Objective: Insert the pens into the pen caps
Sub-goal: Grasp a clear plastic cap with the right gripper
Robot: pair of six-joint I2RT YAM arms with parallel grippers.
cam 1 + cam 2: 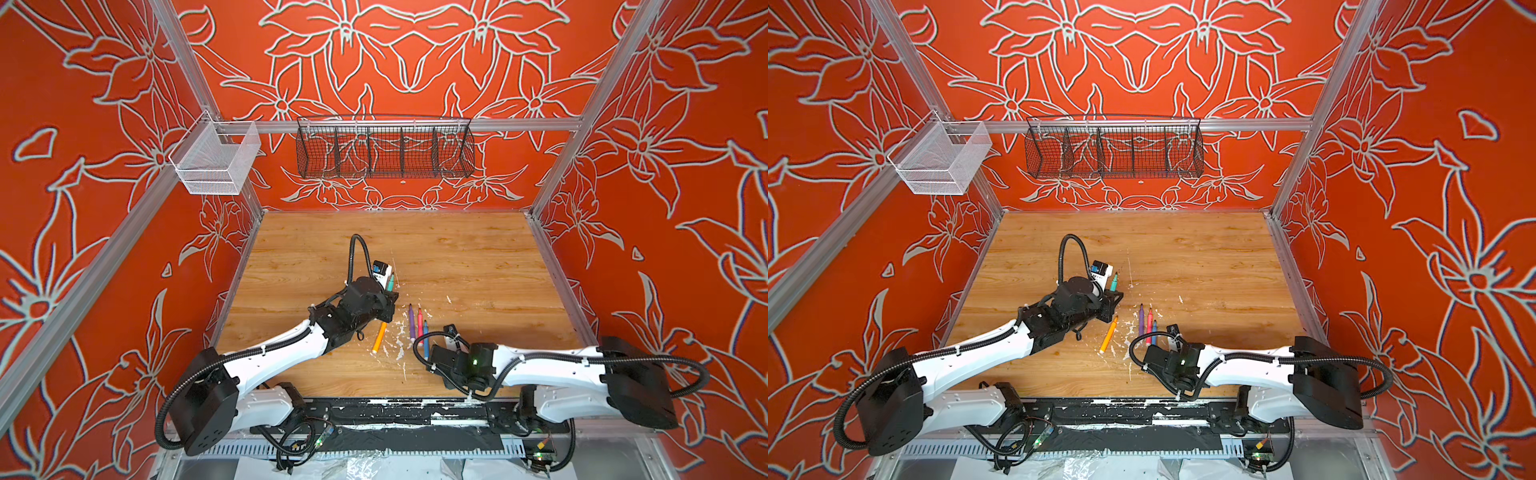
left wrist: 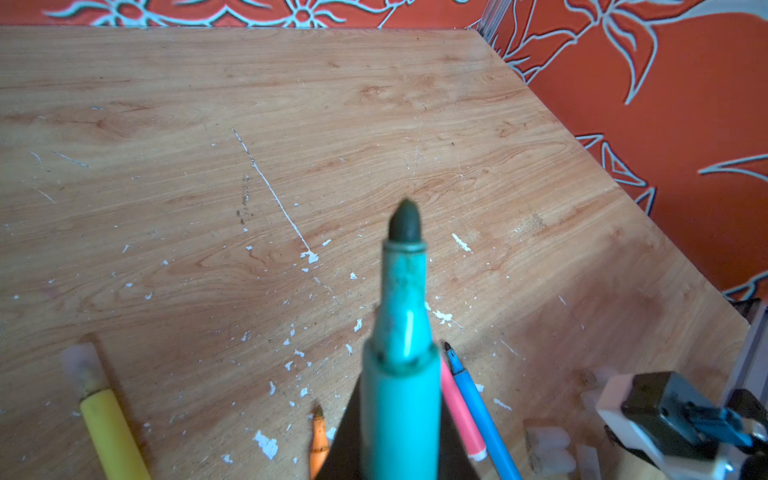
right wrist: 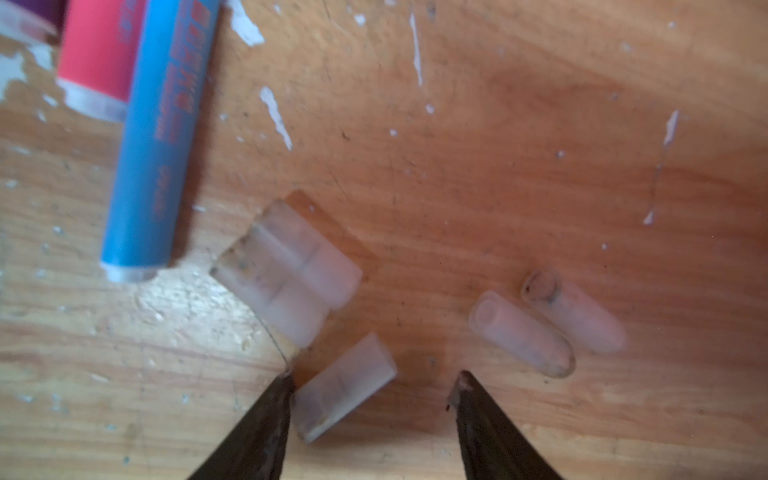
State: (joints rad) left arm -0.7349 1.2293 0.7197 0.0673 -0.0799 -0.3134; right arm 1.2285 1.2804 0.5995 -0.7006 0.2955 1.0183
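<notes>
Left claw [image 2: 399,449] grips the green pen [image 2: 401,332], its bare felt tip pointing away from the wrist, clear of the tabletop [image 2: 249,104]. Right claw [image 3: 374,382] hangs wide and low over the clear pen caps [image 3: 286,270], which lie near the blue pen [image 3: 153,145]. One cap [image 3: 343,388] sits askew against a single finger. Closing from here would likely flick that round cap aside or seize it crooked, leaving its mouth misaligned with the waiting tip.
</notes>
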